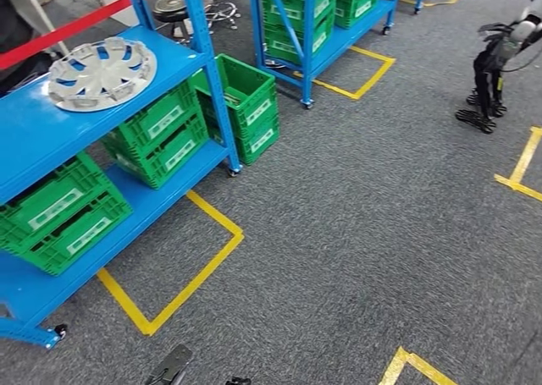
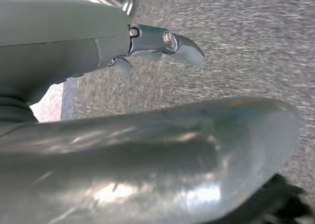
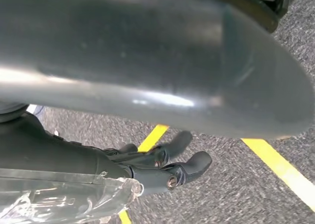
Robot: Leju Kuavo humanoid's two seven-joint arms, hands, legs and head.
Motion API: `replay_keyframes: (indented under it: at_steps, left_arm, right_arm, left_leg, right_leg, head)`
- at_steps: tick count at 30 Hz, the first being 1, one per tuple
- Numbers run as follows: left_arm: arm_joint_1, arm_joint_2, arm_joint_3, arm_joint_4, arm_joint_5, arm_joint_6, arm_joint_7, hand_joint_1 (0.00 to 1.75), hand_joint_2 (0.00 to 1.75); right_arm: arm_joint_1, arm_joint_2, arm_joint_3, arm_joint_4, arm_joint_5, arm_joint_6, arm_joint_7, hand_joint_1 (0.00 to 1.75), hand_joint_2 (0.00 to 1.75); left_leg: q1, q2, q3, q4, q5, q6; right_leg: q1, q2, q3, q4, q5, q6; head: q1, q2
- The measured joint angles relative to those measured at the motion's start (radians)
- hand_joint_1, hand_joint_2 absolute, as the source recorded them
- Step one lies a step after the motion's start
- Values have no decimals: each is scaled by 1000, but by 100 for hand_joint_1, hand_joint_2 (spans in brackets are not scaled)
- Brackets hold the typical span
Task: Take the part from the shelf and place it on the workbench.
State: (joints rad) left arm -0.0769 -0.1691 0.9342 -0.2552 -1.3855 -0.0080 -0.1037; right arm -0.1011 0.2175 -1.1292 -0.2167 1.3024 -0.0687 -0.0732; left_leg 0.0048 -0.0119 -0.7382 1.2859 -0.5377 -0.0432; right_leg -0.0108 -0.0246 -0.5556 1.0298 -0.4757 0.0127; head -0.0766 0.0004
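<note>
- Left hand point(image 2: 111, 51): fingers point(image 2: 185, 49) extended over grey carpet, grasping nothing.
- Right hand point(image 3: 141, 167): fingers point(image 3: 189, 165) extended and slightly curled, holding nothing.
- Part, a silver wheel cover point(image 1: 102, 72): lies flat, face up, on the blue shelf point(image 1: 25, 131) top, upper left of the head view; round, no long axis.
- Green crates point(image 1: 63, 211) on the lower level; contents cannot be seen.
- Another crate point(image 1: 249, 101) on the floor beside the shelf post; yellow floor tape point(image 1: 191, 283) borders the rack.

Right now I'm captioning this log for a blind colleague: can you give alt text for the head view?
A silver wheel cover lies flat on the top level of a blue shelf, with green crates on the level below. Grey carpet marked with yellow tape stretches to the right.
</note>
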Motion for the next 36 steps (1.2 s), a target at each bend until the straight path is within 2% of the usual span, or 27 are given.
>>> replay_keyframes:
  at_steps: [1, 2, 3, 4, 6, 8, 9, 11, 12, 13, 14, 15, 16, 17, 19, 20, 21, 23, 25, 26, 28, 29, 30, 31, 32, 34, 36]
  left_arm:
    - [1, 0, 0, 0, 0, 0, 0, 0, 0]
    - [2, 0, 0, 0, 0, 0, 0, 0, 0]
    - [1, 1, 0, 0, 0, 0, 0, 0, 0]
    - [-1, 1, 0, 0, 0, 0, 0, 0, 0]
    - [-5, 2, 0, 0, -2, 0, 0, 0, 0]
    - [-2, 1, 1, 0, -5, 0, 0, 0, 0]
    - [0, 2, 2, 0, -6, 0, -1, 0, 0]
    - [-1, 1, 4, 0, -8, 0, -3, 0, 0]
    - [-2, 1, 5, 0, -8, 0, -4, 0, 0]
    - [-3, 1, 6, 0, -8, 0, -5, 0, 0]
    - [-3, 0, 6, 0, -9, 0, -5, 0, 0]
    - [-3, 0, 7, 0, -9, 0, -6, 0, 0]
    - [-2, 0, 7, 0, -9, 0, -6, 0, 0]
    - [-2, 0, 7, 0, -9, 0, -6, 0, 0]
    - [-3, 1, 8, 0, -9, 0, -6, 0, 0]
    - [-3, 1, 8, 0, -9, 0, -6, 0, 0]
    - [-3, 2, 9, 0, -9, 0, -6, 0, 0]
    - [0, 4, 12, 0, -8, 0, -6, 0, 0]
    - [2, 5, 13, 0, -9, 0, -6, 0, 0]
    - [1, 5, 14, 0, -9, 0, -6, 0, 0]
    - [-3, 3, 14, 0, -11, 0, -6, 0, 0]
    - [-4, 2, 14, 0, -12, 0, -6, 0, 0]
    - [-2, 2, 14, 0, -12, 0, -6, 0, 0]
    - [-1, 2, 14, 0, -12, 0, -6, 0, 0]
    - [0, 2, 14, 0, -13, 0, -6, 0, 0]
    - [-1, 2, 14, 0, -13, 0, -7, 0, 0]
    - [-5, 2, 14, 0, -14, 0, -8, 0, 0]
  right_arm:
    - [-1, 0, 0, 0, 0, 0, 0, 0, 0]
    - [-2, 0, 0, 0, 0, 0, 0, 0, 0]
    - [-3, 0, 0, 0, 0, 0, 0, 0, 0]
    - [-3, 0, 0, 0, 0, 0, 0, 0, 0]
    - [-3, 0, 0, 0, 1, 0, 0, 0, 0]
    - [-4, 0, 0, 0, 2, 0, 0, 0, 0]
    - [-5, 0, 0, 0, 3, 0, 0, 0, 0]
    - [-4, 0, 0, 0, 4, 0, 0, 0, 0]
    - [-3, 0, 0, 0, 5, 0, 0, 0, 0]
    - [-2, 0, 0, 0, 6, 0, 0, 0, 0]
    - [0, 0, 0, 0, 6, 0, 0, 0, 0]
    - [0, 0, 0, 0, 6, 0, 0, 0, 0]
    - [0, 0, 0, 0, 6, 0, 0, 0, 0]
    - [0, 0, 0, 0, 6, 0, 0, 0, 0]
    - [0, 0, 0, 0, 6, 0, 0, 0, 0]
    - [-1, 0, 0, 0, 6, 0, 0, 0, 0]
    - [-1, 0, 0, 0, 6, 1, 1, 0, 0]
    - [-2, 0, 0, 0, 6, 2, 2, 0, 0]
    - [-3, 0, -1, 0, 6, 3, 3, 0, 0]
    - [-2, 0, -1, 0, 6, 3, 2, 0, 0]
    - [-1, 0, -1, 0, 6, 3, 2, 0, 0]
    - [0, 0, -1, 0, 6, 3, 2, 0, 0]
    - [1, 0, -1, 0, 6, 3, 2, 0, 0]
    - [0, 0, -1, 0, 6, 3, 2, 0, 0]
    - [-1, 0, -1, 0, 6, 2, 2, 0, 0]
    - [-2, 0, -1, 0, 6, 2, 2, 0, 0]
    - [-2, 0, -1, 0, 6, 2, 1, 0, 0]
  left_leg:
    - [-1, 2, 16, -30, 25, 4]
    - [-3, 8, 48, -89, 60, 10]
    - [-7, 26, 85, -159, 89, 17]
    - [-13, 43, 117, -222, 107, 25]
    - [-21, 64, 145, -283, 112, 34]
    - [-20, 50, 146, -293, 111, 40]
    - [-18, 42, 148, -296, 113, 44]
    - [-12, 26, 151, -302, 118, 53]
    - [-12, 17, 151, -303, 118, 56]
    - [-12, 8, 151, -302, 118, 57]
    - [-11, -1, 151, -302, 118, 58]
    - [-11, -11, 152, -302, 118, 58]
    - [-9, -22, 154, -301, 118, 57]
    - [-7, -33, 155, -300, 117, 54]
    - [-4, -54, 154, -292, 114, 44]
    - [-4, -62, 150, -288, 115, 38]
    - [-4, -70, 146, -286, 116, 31]
    - [0, -82, 140, -289, 122, 21]
    - [2, -62, 129, -270, 105, 12]
    - [3, -42, 110, -230, 81, 7]
    - [3, -7, 45, -95, 17, 0]
    - [3, -1, 15, -35, -4, -1]
    - [3, 1, 0, -4, -8, -1]
    - [2, 1, 3, -11, 6, 2]
    - [0, 4, 26, -53, 35, 7]
    - [-10, 31, 100, -189, 93, 22]
    - [-20, 55, 144, -276, 112, 32]
  right_leg:
    - [1, -9, 1, 0, -1, 0]
    - [2, -16, 3, 0, -2, 0]
    - [4, -24, 5, 0, -3, 2]
    - [6, -30, 5, 1, -6, 5]
    - [11, -45, 5, 1, -9, 13]
    - [11, -56, 7, -2, -12, 22]
    - [11, -47, 6, 6, -20, 27]
    - [9, -10, -25, 79, -67, 35]
    - [9, 8, -54, 143, -99, 37]
    - [9, 16, -86, 211, -127, 38]
    - [8, 19, -112, 261, -140, 39]
    - [8, 21, -124, 278, -134, 41]
    - [7, 22, -117, 254, -109, 42]
    - [4, 26, -92, 196, -70, 44]
    - [-5, 58, -31, 65, -13, 48]
    - [-8, 73, -12, 26, -3, 46]
    - [-9, 82, -5, 10, -4, 42]
    - [-6, 73, -5, 8, -2, 26]
    - [-6, 59, -5, 4, 3, 13]
    - [-7, 50, -4, 2, 5, 8]
    - [-5, 28, -5, 1, 5, 2]
    - [-4, 17, -5, 1, 4, 1]
    - [-2, 7, -5, 1, 3, 0]
    - [0, -1, -4, 1, 3, -1]
    - [1, -9, -3, 1, 2, -1]
    - [5, -22, 0, 2, -1, 2]
    - [10, -34, 0, 3, -5, 10]
  head:
    - [0, 0]
    - [-1, 0]
    - [-2, 0]
    - [-3, 0]
    - [-4, 0]
    - [-4, 0]
    - [-3, 0]
    - [0, 0]
    - [2, 0]
    - [3, 0]
    - [3, 0]
    - [3, 0]
    - [4, 0]
    - [4, 0]
    - [7, 0]
    - [8, 0]
    - [8, 0]
    - [8, 0]
    - [5, 0]
    - [3, 0]
    - [-2, 0]
    - [-2, 0]
    - [-2, 0]
    - [-2, 0]
    - [-2, 0]
    - [-3, 0]
    - [-4, 0]
